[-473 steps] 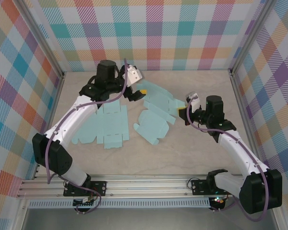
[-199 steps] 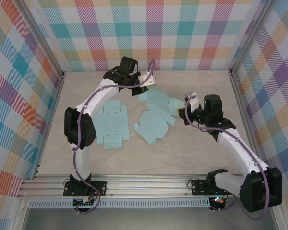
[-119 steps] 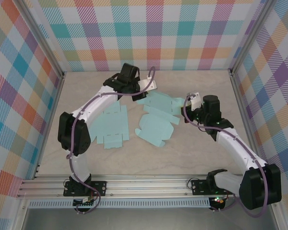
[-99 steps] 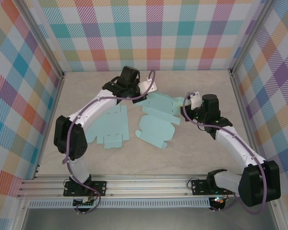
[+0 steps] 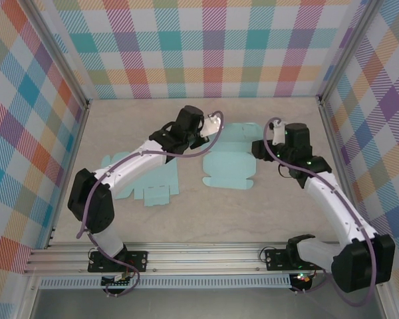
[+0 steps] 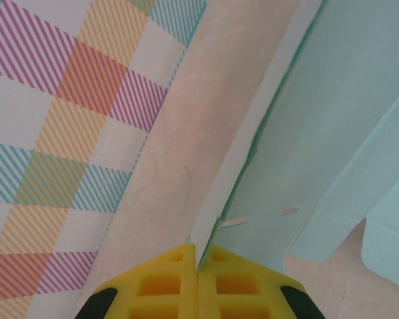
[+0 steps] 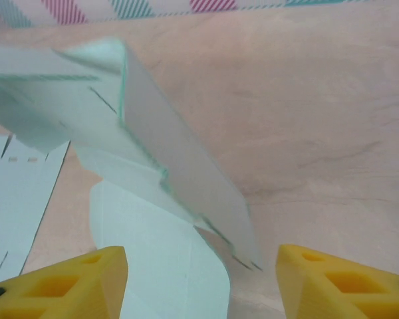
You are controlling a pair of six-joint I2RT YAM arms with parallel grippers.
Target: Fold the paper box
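The paper box [image 5: 229, 167] is a pale blue die-cut blank lying mostly flat at the table's middle, with its far edge lifted. My left gripper [image 5: 211, 131] is shut on that far edge. In the left wrist view the yellow fingers [image 6: 166, 286] pinch the thin edge of the paper box [image 6: 312, 126]. My right gripper [image 5: 259, 147] stands open just right of the blank. In the right wrist view a raised flap of the paper box [image 7: 179, 173] lies between its wide-apart yellow fingertips [image 7: 86, 279], touching neither.
A second flat blue blank [image 5: 146, 176] lies to the left, under the left arm. Plaid walls [image 5: 206, 46] close in the back and both sides. A metal rail [image 5: 199, 256] runs along the near edge.
My right gripper has opened and let go of the blank. The left gripper has closed on the blank's edge, and the blank has shifted and turned toward the right arm.
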